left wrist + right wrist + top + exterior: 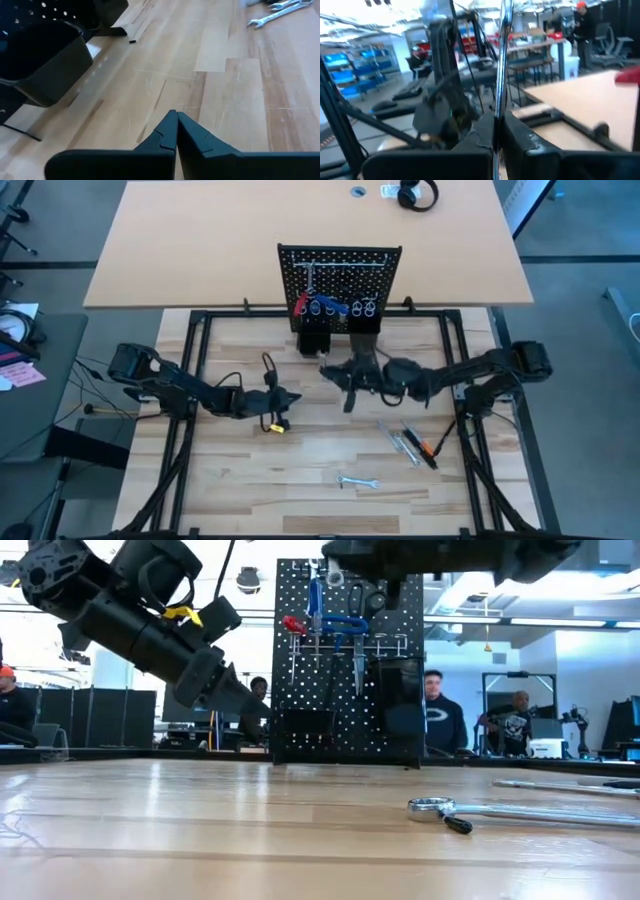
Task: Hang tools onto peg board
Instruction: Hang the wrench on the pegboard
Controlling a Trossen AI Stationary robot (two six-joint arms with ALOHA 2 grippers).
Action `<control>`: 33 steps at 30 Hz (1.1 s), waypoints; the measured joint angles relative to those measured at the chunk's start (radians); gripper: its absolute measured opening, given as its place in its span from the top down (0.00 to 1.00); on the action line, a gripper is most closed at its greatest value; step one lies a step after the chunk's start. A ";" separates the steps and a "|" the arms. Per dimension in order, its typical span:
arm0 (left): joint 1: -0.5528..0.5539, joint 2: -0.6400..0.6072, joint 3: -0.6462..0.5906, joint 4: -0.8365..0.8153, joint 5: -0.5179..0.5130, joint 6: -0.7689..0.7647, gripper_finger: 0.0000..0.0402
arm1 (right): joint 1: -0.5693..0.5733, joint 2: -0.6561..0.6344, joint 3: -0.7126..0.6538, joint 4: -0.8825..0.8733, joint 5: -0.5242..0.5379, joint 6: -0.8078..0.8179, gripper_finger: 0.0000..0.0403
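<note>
No text, label, brand, number or sign can be read on any surface or object in these four views.

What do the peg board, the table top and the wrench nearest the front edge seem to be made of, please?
Peg board: likely metal painted matte black, judging by its thin perforated panel with even holes. Table top: light wood, showing jointed planks and grain. Wrench: apparently bare polished steel, silver and shiny.
</note>
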 joint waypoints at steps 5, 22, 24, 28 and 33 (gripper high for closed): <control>0.000 0.000 0.000 -0.003 0.000 0.011 1.00 | -0.074 0.000 0.061 -0.002 -0.108 -0.004 0.95; -0.001 -0.001 0.002 -0.003 0.000 0.012 1.00 | -0.231 -0.001 0.318 -0.278 -0.232 -0.073 0.95; -0.001 -0.001 0.002 -0.001 0.001 0.015 1.00 | -0.223 -0.001 0.325 -0.304 -0.233 -0.086 0.95; -0.012 -0.001 0.002 0.093 0.120 0.091 1.00 | -0.147 -0.001 0.295 -0.312 -0.239 -0.169 0.95; -0.009 -0.001 -0.074 0.440 0.317 0.120 1.00 | -0.026 -0.001 0.231 -0.257 -0.245 -0.240 0.95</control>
